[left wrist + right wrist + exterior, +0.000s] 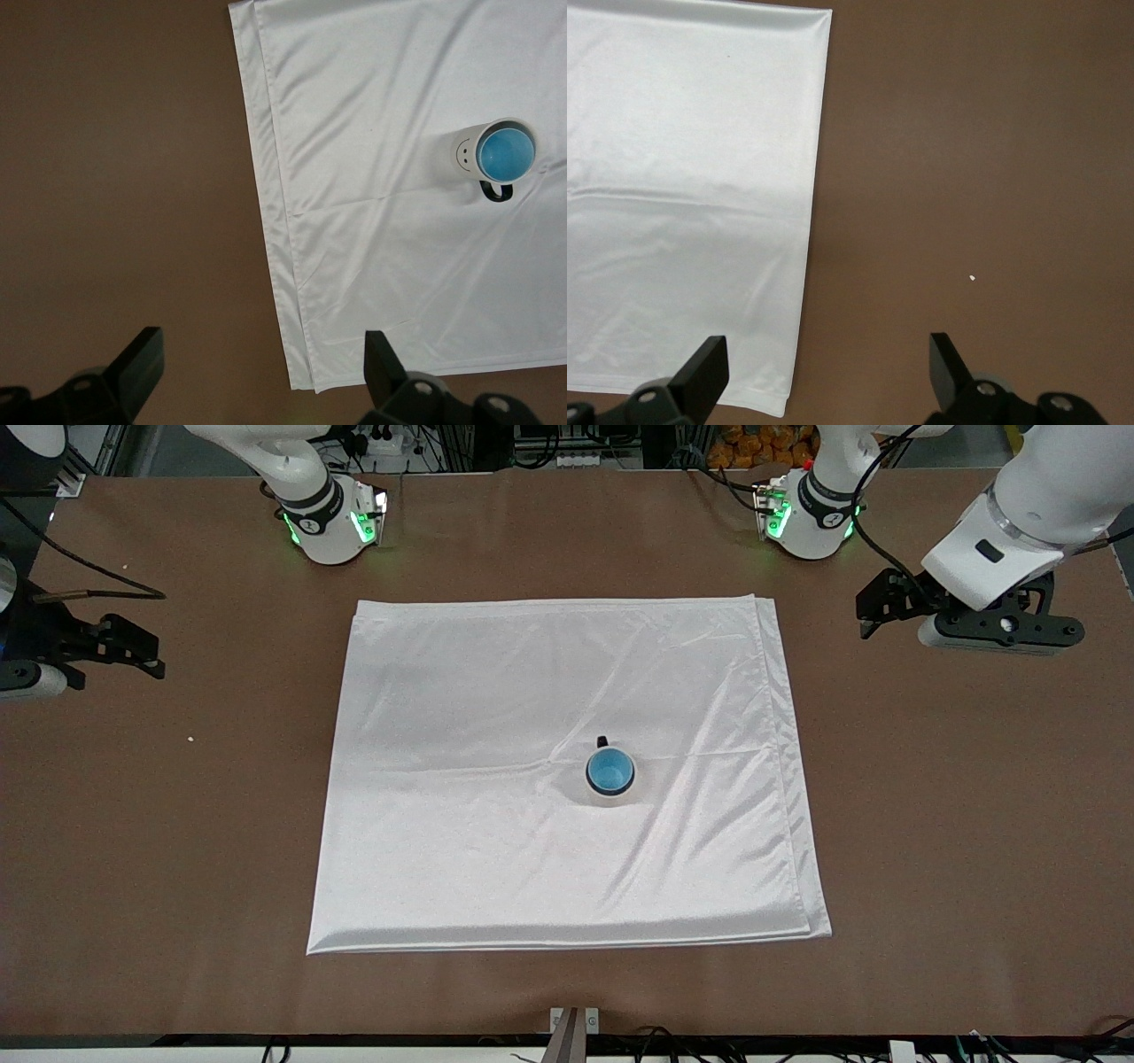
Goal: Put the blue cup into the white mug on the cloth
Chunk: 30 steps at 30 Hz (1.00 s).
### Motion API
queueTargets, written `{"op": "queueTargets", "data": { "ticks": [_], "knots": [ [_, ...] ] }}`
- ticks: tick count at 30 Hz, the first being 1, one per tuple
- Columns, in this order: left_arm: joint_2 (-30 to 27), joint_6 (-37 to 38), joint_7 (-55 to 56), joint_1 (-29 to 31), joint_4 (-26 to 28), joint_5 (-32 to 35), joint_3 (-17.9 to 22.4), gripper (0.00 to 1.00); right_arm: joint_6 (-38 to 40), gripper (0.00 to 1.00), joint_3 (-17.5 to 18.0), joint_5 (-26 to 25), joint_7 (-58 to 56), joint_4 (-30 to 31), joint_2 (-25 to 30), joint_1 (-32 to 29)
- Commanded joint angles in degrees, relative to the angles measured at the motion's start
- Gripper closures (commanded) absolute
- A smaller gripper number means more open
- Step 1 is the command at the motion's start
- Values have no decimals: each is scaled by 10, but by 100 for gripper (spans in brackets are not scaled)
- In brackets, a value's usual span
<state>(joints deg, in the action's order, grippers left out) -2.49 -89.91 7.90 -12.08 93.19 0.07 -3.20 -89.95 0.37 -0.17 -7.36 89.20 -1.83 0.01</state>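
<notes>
Blue cup (609, 771) sits nested in white mug (610, 777), smiley mark its only marking, on cloth (496, 779) mid-tabletop (177, 824); left tool (877, 607) and right tool (133, 646) hang released over opposite end edges.

Two white robot arms with rounded, glossy shells. Each base carries a black ring and glowing green lights, and black cables trail from them. The left gripper (873, 613) and the right gripper (133, 651) are matte black, with flat, angular fingers (142, 363) and round silver screws set in the black mounts.
</notes>
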Motion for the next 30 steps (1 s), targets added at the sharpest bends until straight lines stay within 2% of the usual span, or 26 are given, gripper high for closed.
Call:
{"op": "queueTargets", "data": {
  "ticks": [1, 7, 30],
  "knots": [
    [13, 6, 1, -2, -20, -5, 9, 0, -2, 0, 3, 9, -8, 11, 13, -5],
    [21, 6, 3, -1, -27, -6, 23, 0, -1, 0, 3, 9, -8, 11, 13, -6],
    [29, 3, 1, 7, -29, 4, 24, 0, -1, 0, 3, 9, -8, 11, 13, -5]
  ]
}}
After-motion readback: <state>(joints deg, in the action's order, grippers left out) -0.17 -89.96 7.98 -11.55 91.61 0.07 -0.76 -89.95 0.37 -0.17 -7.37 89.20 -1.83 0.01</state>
